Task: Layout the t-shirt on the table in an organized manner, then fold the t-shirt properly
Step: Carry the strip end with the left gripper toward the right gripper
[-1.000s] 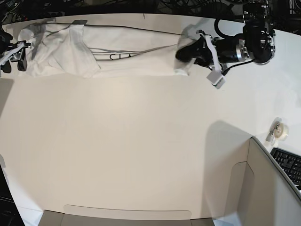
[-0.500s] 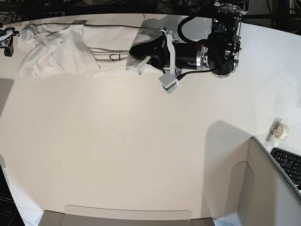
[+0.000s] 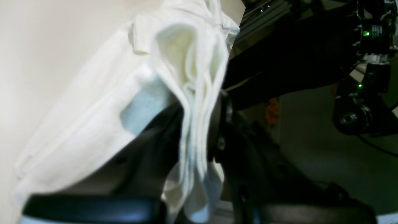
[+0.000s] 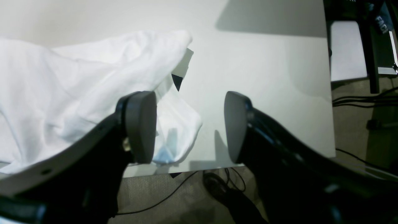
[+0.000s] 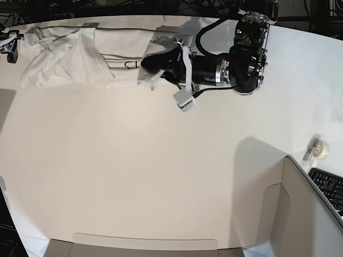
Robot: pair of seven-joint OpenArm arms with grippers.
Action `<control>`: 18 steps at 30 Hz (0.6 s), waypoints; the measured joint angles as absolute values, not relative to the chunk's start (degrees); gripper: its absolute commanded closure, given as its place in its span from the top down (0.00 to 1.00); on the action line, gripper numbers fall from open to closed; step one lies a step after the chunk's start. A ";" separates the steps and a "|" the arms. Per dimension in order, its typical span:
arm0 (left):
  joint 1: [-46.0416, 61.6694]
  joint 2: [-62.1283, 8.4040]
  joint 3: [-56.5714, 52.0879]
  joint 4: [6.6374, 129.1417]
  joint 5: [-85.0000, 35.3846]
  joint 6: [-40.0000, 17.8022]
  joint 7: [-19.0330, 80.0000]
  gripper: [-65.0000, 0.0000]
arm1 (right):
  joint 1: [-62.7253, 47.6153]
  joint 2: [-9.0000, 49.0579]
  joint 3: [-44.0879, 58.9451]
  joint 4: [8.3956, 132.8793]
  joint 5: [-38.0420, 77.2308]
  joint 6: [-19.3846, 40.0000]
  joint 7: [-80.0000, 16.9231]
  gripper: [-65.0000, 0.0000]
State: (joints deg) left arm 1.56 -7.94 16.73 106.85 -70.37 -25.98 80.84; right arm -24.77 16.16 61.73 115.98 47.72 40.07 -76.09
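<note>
Left end effector (image 5: 151,63) further along the table (image 5: 161,171), raised, outstretched, clenched on the t-shirt (image 5: 69,56).

The t-shirt (image 5: 80,56) is soft white cloth, matte and rumpled, looking kinda fuzzy along its bunched edge up close in the left wrist view. The table (image 5: 161,176) is a smooth matte off-white top. The right gripper (image 4: 189,126) has dull black plastic-looking fingers with smooth matte pads (image 4: 141,124).

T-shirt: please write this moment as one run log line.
t-shirt: bunched at far table edge | left hand: shut on t-shirt end, lifted | right hand: open, empty, beside t-shirt | fold: not done
</note>
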 measured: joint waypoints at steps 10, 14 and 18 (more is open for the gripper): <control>-4.32 -6.85 31.81 106.87 -64.51 -25.76 80.84 0.00 | -24.53 16.14 61.58 109.95 47.35 40.07 -76.12 0.53; -5.76 -6.96 35.33 106.85 -62.50 -25.80 80.60 0.00 | -24.32 16.14 61.58 109.62 47.40 40.07 -76.14 0.53; -6.70 -6.59 37.45 106.83 -58.85 -25.76 79.50 0.00 | -24.27 16.16 61.58 109.62 47.51 40.07 -76.09 0.53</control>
State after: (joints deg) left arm -6.70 -6.59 37.45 106.83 -58.85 -25.76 79.50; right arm -24.27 16.16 61.58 109.62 47.51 40.07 -76.09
